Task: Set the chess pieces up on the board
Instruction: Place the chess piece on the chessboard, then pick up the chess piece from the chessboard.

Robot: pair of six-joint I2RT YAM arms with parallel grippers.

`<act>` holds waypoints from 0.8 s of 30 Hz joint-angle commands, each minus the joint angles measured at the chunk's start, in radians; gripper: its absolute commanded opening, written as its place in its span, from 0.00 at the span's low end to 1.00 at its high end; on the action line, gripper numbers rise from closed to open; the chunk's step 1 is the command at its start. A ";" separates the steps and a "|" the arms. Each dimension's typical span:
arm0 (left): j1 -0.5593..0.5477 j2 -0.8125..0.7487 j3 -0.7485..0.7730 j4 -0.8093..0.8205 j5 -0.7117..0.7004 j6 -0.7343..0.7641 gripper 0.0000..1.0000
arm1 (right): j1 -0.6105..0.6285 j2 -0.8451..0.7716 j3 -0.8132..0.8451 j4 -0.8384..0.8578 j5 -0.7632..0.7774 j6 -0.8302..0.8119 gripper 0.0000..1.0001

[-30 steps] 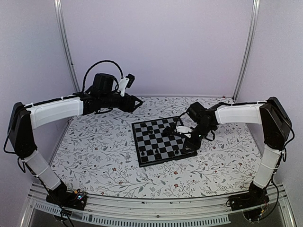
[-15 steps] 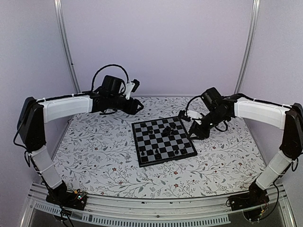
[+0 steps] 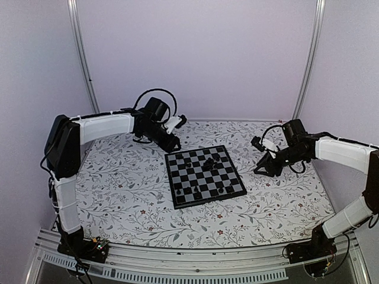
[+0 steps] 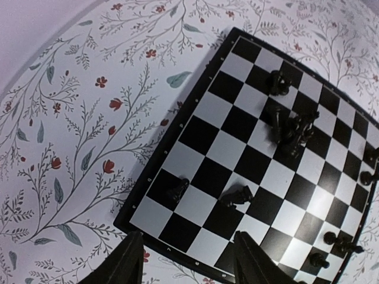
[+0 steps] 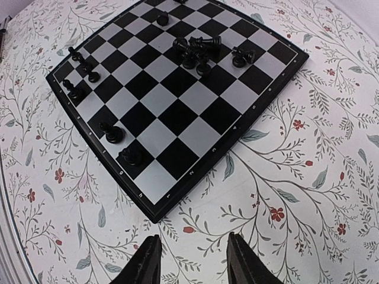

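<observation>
Fingers (image 4: 127, 266) on the left gripper (image 4: 186, 267) are spread apart with nothing between them. Same deal for the right gripper (image 5: 195, 263). Both hang just off the board's edges. The floral table (image 3: 118, 195) has the board (image 3: 179, 177) mid-table, a bit rotated. Chess pieces (image 5: 189, 56) are all on it: a few toppled in one clump, the rest scattered singly.

A sheen is caught on the board (image 4: 237, 124), with light thrown back from its smooth checks. The chess pieces (image 4: 290, 127) are seen dark and faintly glossy, plastic by the look. The table cover (image 3: 118, 195) is shown matt and flower-printed. Smooth white plastic is seen on the arm shells (image 3: 106, 125), bare metal on the front rail (image 3: 195, 263).
</observation>
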 commanded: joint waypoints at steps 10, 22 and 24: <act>0.019 0.134 0.024 -0.014 0.000 0.315 0.54 | -0.006 -0.023 -0.030 0.072 -0.093 -0.012 0.39; 0.047 0.288 0.191 -0.033 0.050 0.372 0.49 | -0.007 -0.015 -0.034 0.070 -0.091 -0.017 0.39; 0.051 0.303 0.203 -0.039 0.062 0.375 0.47 | -0.006 -0.010 -0.037 0.071 -0.089 -0.018 0.39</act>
